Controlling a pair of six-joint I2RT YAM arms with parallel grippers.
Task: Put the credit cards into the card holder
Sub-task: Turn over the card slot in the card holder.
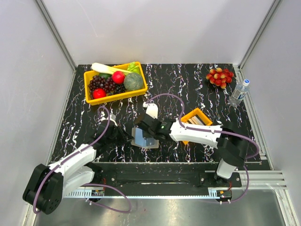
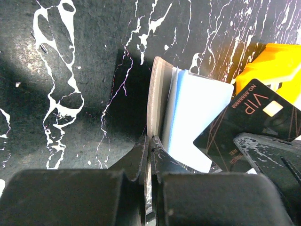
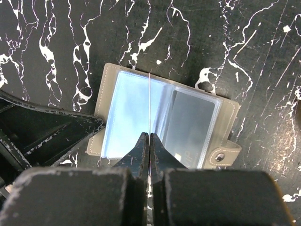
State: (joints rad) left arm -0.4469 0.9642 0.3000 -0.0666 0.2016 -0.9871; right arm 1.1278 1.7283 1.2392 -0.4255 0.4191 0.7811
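Where both arms meet at mid-table, the card holder (image 3: 122, 113) lies open on the black marbled table (image 1: 188, 84), blue-grey pockets up, with its snap tab at the right edge in the right wrist view.

- Left gripper (image 2: 150, 141): fingers pinched together on the edge of the taupe cover, holding that flap raised.
- Right gripper (image 3: 149, 136): fingers closed tight on a black VIP card (image 2: 249, 122), held edge-on over the holder's centre fold. Whether the card's far edge touches the pockets cannot be told.
- Dark pocketed card (image 3: 188, 122): one, inside the right-hand sleeve.
- Orange tray (image 1: 189, 114): just right of the holder, partly under the right arm, with loose cards (image 1: 200, 121) inside.
- Yellow bin (image 1: 115, 97) of fruit and vegetables: far left.
- Red fruit cluster (image 1: 219, 76) and water bottle (image 1: 239, 93): far right corner.
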